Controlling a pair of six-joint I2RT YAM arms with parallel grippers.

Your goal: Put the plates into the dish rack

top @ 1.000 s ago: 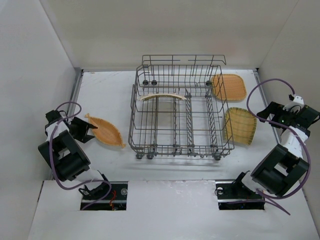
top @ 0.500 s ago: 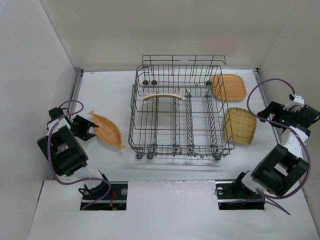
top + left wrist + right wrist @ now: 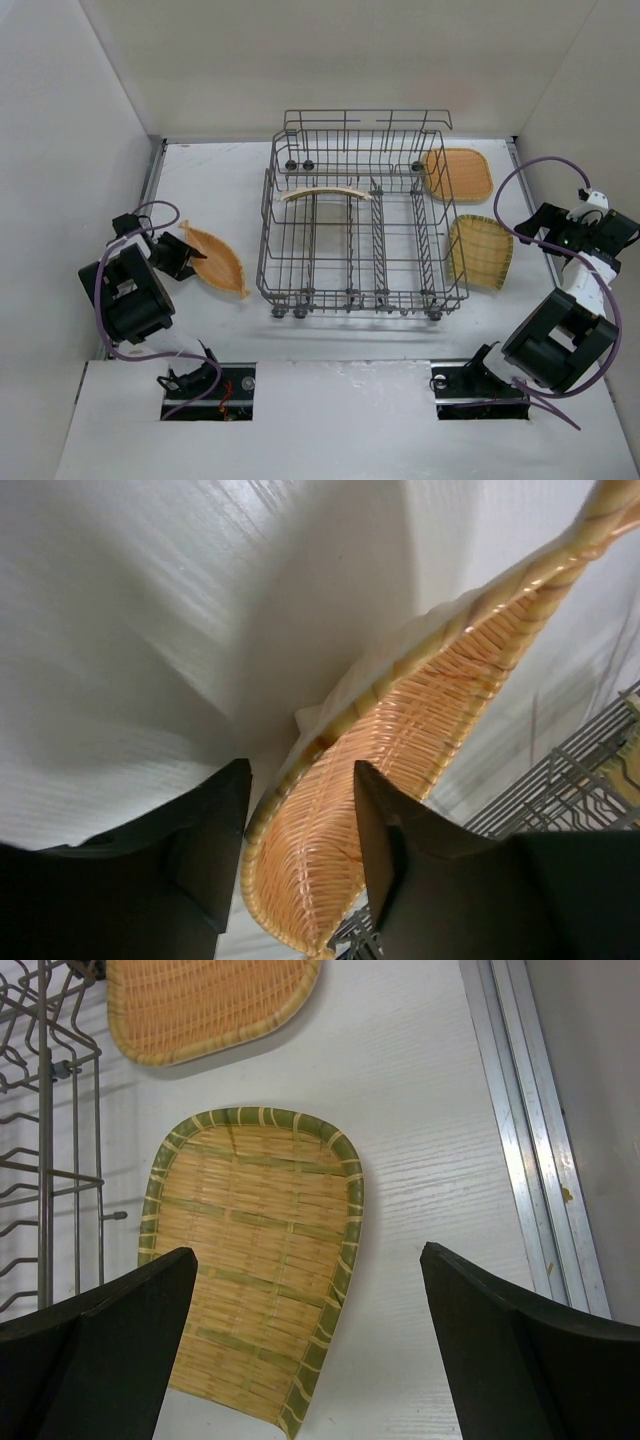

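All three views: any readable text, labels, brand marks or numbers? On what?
None readable in any view.
The woven yellow-orange leaf-shaped plate, the green-rimmed woven square plate and the grey wire dish rack show no lettering, label or number.

Left end effector [image 3: 186, 256]: advanced rightward in the left-centre of the frame | earlier just left of the leaf-shaped plate [image 3: 218, 264], now over its left edge | wrist view: jaws apart, straddling the plate's rim
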